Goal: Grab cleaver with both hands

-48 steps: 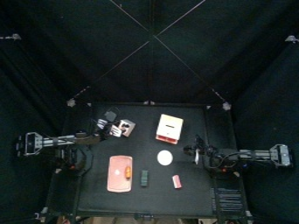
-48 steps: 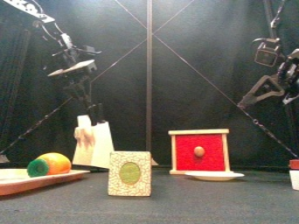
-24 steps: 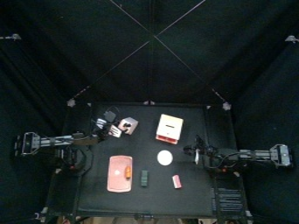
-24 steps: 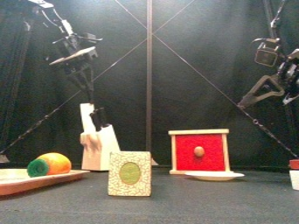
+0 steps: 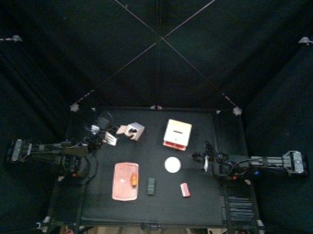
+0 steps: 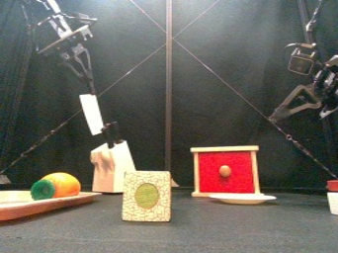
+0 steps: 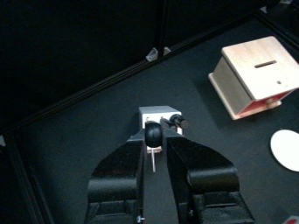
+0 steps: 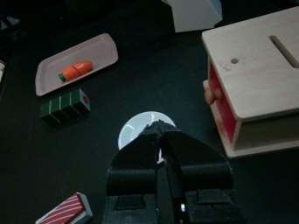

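Nearest the front edge stands a green patterned card box (image 6: pixel 146 196), w/ a pink tray (image 6: pixel 40 201) to its left carrying an orange-and-green fruit (image 6: pixel 55 185), and a small red block (image 5: pixel 185 189) toward the right. Behind those sits a white round plate (image 6: pixel 243 199), then a wooden box w/ a red front and small knob (image 6: pixel 226 171); neither is in the way of the knife. Further back on the left stands a white knife block (image 6: pixel 111 166), one dark handle poking from its top. The cleaver (image 6: pixel 90 114), a pale rectangular blade, hangs upright in mid-air directly above that block, clear of it, handle end up in the left gripper (image 6: pixel 73 54), whose jaws are clamped on the cleaver handle; left wrist view looks forward and down at a slant past it to the block. The right gripper (image 8: pixel 163 136) hovers on the right side, to the right of the plate, jaws together, nothing in them. Open black tabletop (image 5: pixel 208 196) lies btwn the two arms, curtains close behind.
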{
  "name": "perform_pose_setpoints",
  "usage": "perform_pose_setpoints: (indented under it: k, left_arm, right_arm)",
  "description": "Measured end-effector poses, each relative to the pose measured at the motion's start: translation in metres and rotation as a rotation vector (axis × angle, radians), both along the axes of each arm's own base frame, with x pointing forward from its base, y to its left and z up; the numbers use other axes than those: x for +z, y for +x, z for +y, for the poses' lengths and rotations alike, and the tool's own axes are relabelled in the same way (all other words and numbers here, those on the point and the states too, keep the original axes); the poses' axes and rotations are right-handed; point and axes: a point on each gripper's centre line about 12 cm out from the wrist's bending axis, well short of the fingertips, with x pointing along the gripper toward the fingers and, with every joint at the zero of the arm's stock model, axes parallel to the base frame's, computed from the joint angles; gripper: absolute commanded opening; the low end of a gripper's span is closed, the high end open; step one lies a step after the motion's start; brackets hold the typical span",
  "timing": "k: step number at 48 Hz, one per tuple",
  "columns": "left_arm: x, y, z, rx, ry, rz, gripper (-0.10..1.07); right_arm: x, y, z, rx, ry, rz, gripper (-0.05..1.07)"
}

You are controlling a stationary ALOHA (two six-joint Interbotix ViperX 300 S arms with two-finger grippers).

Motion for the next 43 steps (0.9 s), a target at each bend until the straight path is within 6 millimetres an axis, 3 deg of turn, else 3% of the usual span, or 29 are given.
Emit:
perform_pose_setpoints:
  k: [17, 33, 43]
  left_arm:
    - [0.0, 0.001, -0.035, -0.213, -0.01, 0.071, 0.54]
    - [-0.017, 0.026, -0.091, -0.537, -0.015, 0.081, 0.54]
    - [-0.033, 0.043, -0.115, -0.743, -0.01, -0.034, 0.54]
  right_arm:
    - [0.0, 0.0, 0.0, 0.0, 0.0, 0.0, 0.03]
    - [0.006, 0.003, 0.001, 0.01, -0.005, -0.018, 0.03]
    - [0.019, 0.01, 0.006, 0.036, -0.013, -0.07, 0.03]
